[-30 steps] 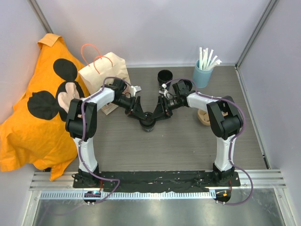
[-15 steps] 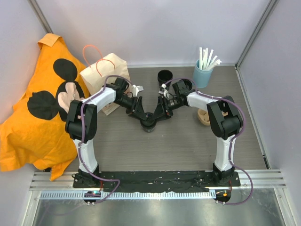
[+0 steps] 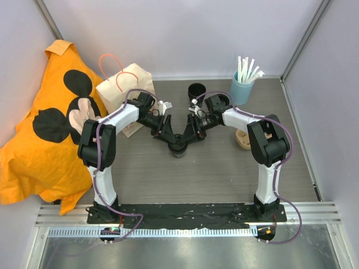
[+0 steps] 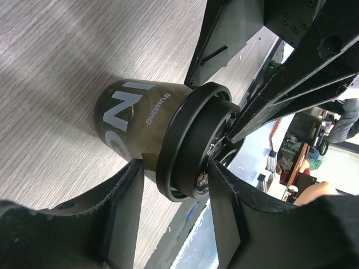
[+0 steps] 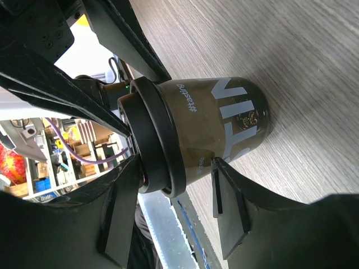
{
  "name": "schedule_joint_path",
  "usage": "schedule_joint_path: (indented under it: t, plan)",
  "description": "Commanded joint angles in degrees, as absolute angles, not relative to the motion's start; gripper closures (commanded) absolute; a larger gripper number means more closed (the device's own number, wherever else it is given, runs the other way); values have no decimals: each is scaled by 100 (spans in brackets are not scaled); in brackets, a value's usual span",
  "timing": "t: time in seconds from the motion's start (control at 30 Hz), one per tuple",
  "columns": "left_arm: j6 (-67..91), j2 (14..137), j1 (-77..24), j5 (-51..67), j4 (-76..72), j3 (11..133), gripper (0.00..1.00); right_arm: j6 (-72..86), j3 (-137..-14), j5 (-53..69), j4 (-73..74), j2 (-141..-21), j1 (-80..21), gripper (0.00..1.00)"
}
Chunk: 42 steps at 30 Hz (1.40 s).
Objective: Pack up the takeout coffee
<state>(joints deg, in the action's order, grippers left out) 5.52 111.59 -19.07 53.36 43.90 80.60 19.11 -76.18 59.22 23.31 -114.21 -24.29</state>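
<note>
Cup (image 3: 177,148) stands between the fingers of both left gripper (image 4: 175,174) and right gripper (image 5: 175,168), each pair straddling it. Can't tell if either is clamping. If you squeeze or lift with both unevenly, you'll crush or tip it.

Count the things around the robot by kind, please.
Small black round takeout cups: 3
Tan paper bag with orange handles: 1
Light blue cup of white straws: 1
Tan pulp cup tray: 1
Orange printed cloth: 1
Total: 7
</note>
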Motion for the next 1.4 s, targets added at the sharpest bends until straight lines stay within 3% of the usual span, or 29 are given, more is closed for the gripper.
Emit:
schedule_joint_path:
  t: [0.0,0.83,0.97,1.37]
  plan:
    - [325,11083,-2127,5185,4113,8130,48,1670,-7840,5590,2276,-11241,-2558,43]
    - [281,10828,-2066,5651,4113,8069,41,1433,-8130,5871,2461,-11224,-2531,40]
    - [281,10854,-2022,5704,4105,8077,36,1424,-8174,5880,2487,-11259,-2531,36]
    - [316,10986,-1925,5748,4105,8156,35,1301,-8174,5889,2610,-11250,-2514,29]
